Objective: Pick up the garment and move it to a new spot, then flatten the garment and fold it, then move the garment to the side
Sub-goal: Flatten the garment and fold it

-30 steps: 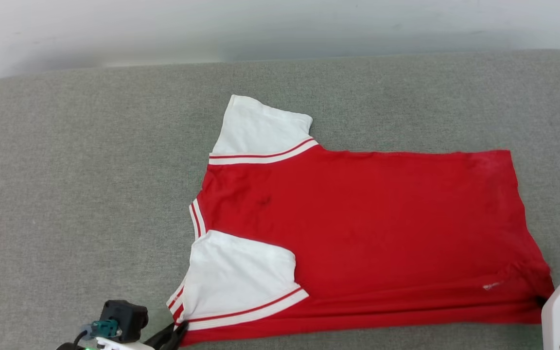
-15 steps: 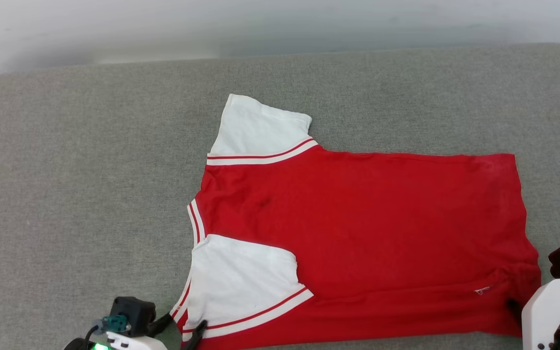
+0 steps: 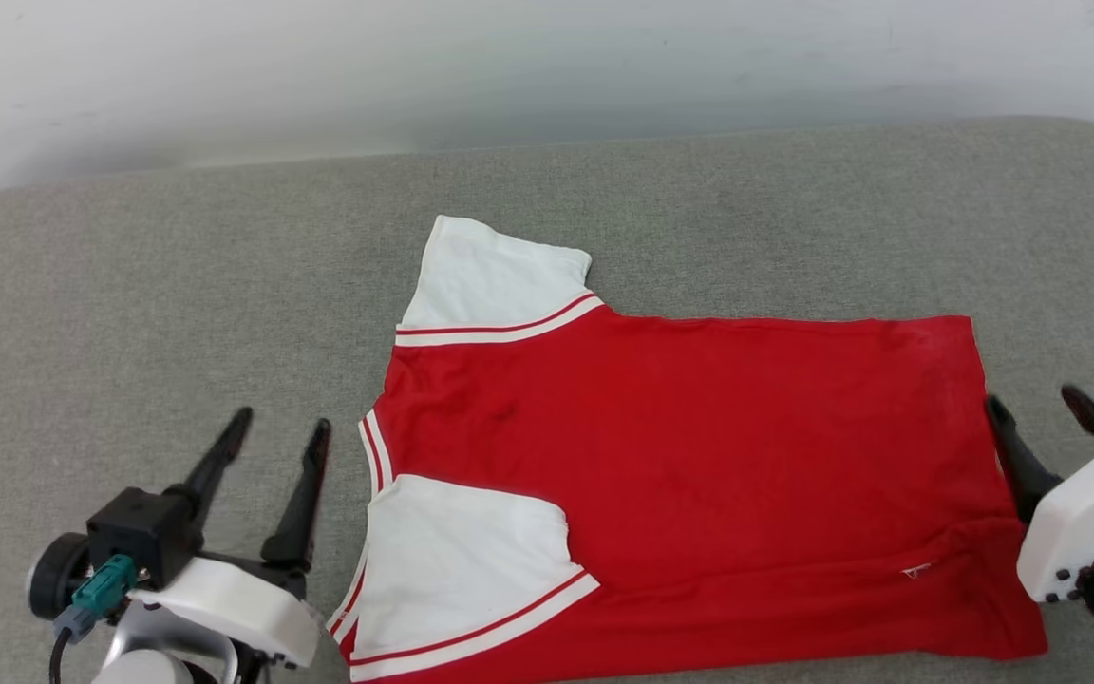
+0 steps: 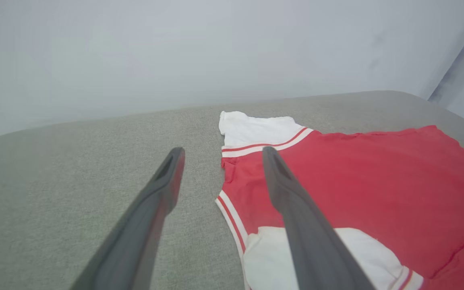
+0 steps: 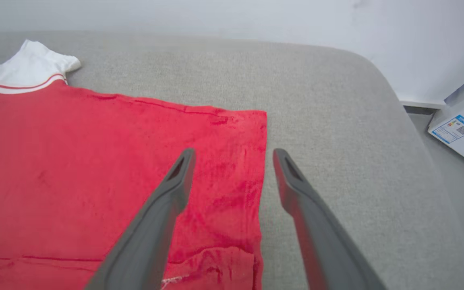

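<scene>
The garment (image 3: 699, 475) lies flat, plain red face up, on the grey upholstered surface (image 3: 129, 313), collar toward the robot's left. The left gripper (image 3: 282, 419) stands just beside the collar, its 2 fingers apart and empty. The right gripper (image 3: 1029, 397) stands at the hem edge, its 2 fingers likewise apart and empty.
</scene>
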Motion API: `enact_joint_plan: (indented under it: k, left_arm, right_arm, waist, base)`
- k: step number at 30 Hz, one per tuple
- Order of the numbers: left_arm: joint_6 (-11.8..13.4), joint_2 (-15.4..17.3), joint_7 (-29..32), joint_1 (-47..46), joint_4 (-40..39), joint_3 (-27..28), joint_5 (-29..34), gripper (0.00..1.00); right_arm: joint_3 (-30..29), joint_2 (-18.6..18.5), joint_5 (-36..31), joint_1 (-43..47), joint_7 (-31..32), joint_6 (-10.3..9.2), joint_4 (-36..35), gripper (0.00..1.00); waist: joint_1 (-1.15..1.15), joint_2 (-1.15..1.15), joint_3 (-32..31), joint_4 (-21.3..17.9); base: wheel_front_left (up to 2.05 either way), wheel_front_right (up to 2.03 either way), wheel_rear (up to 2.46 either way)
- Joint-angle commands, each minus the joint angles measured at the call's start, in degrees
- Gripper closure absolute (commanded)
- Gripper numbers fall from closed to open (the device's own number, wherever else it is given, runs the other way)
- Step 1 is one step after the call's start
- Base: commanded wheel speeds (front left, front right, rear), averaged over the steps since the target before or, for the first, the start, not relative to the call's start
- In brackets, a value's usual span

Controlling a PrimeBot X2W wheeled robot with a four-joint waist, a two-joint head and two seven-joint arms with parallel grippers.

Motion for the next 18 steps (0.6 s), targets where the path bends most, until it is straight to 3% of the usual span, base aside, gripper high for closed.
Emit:
enact_joint_plan:
  k: [1,4,7,14,18]
  left_arm:
    - [0.7,-0.5,-0.6,-0.4,0.2,1.0,1.4,0.0]
    - [1.0,-2.9,-1.1,0.0,-1.0,4.2,3.6,0.0]
    - [-0.2,-6.1,-1.2,1.5,-3.1,8.5,6.6,0.0]
    - [-6.5,-13.3,-1.2,4.4,-5.3,17.1,13.3,0.0]
    - [-11.2,-16.2,-1.2,4.6,-4.1,20.5,14.8,0.0]
  right_arm:
    - [0.6,0.5,-0.3,-0.9,-2.7,-0.02,-0.6,0.0]
    - [1.3,1.4,-0.4,-1.4,-9.9,-0.02,-1.4,0.0]
    - [1.9,3.0,-0.4,-1.3,-16.9,-0.02,-1.6,0.0]
    - [3.1,6.2,-1.3,0.0,-32.4,-0.02,-0.2,0.0]
    - [4.4,7.7,-1.4,-0.3,-37.2,-0.02,1.6,0.0]
  waist:
    - [0.0,0.0,-0.1,-0.2]
    - [0.0,0.0,-0.2,-0.4]
    - [0.0,0.0,-0.1,-0.6]
    - [0.0,0.0,0.7,-1.1]
    - [0.0,0.0,1.7,-1.8]
  base:
    - [0.0,0.0,0.0]
    - [0.0,0.0,0.0]
    - [0.0,0.0,0.0]
    - [0.0,0.0,0.0]
    - [0.0,0.0,0.0]
